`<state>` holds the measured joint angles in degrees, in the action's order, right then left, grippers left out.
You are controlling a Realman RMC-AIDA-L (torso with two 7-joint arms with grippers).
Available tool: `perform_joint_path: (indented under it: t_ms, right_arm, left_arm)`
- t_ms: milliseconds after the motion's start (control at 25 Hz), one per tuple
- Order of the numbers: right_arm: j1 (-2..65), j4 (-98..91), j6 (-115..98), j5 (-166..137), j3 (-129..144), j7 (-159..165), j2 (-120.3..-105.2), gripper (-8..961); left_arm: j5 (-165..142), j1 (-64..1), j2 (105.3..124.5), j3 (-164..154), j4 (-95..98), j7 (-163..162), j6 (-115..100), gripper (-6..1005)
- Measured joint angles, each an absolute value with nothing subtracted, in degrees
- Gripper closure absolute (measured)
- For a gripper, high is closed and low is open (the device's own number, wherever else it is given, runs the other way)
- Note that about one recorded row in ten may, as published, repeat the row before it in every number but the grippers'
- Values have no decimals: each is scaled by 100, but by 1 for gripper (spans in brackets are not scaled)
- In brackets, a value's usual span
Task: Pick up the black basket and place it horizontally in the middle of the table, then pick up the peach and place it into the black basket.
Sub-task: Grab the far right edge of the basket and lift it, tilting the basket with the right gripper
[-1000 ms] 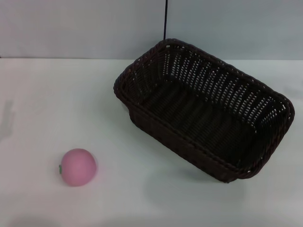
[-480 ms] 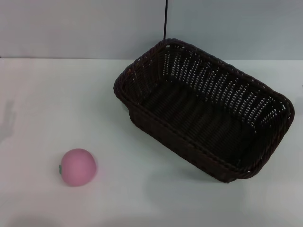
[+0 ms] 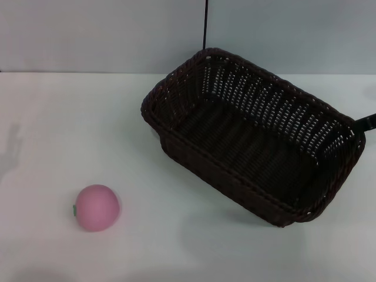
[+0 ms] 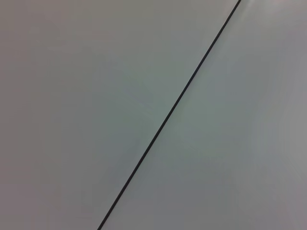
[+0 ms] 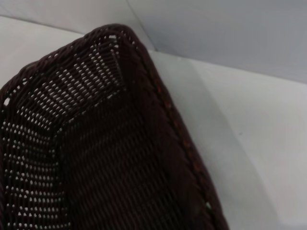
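The black basket (image 3: 226,183) stands empty on the white table (image 3: 82,117), right of the middle and turned at a slant. The right wrist view shows one of its corners and its braided rim (image 5: 165,112) close up. The pink peach (image 3: 97,207) lies on the table at the front left, well apart from the basket. A dark tip of my right gripper (image 3: 369,120) shows at the right edge of the head view, beside the basket's far right corner. My left gripper is out of view; its wrist view shows only a plain wall.
A grey wall (image 3: 88,35) with a thin dark vertical seam (image 3: 205,23) rises behind the table's far edge. A faint shadow (image 3: 9,150) lies on the table at the far left.
A dark tip of my right gripper has come into view at the right edge, next to the basket's far right corner. The basket and the peach have not moved.
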<state>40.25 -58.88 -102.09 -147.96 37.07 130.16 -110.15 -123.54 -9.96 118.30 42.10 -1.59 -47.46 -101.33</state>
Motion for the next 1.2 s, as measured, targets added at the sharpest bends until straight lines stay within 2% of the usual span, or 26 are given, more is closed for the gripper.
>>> perform_joint_path:
  t_ms: [800,1000,1200]
  right_arm:
    - [4228,-4986,-9724,-14801,4102,13009,-11089,178]
    - [4222,-4983,-9744,-14801,4150,12999,-11090,281]
    - [4177,-4978,-9678,-14800,4251,12983,-11091,515]
  left_arm:
    - [-12357,-1020,11839,4135,-158,-4753,-10081,447]
    - [-12357,-1020,11839,4128,-166,-4755,-10067,447]
    - [-12357,-1027,11845,4122,-167,-4755,-10055,448]
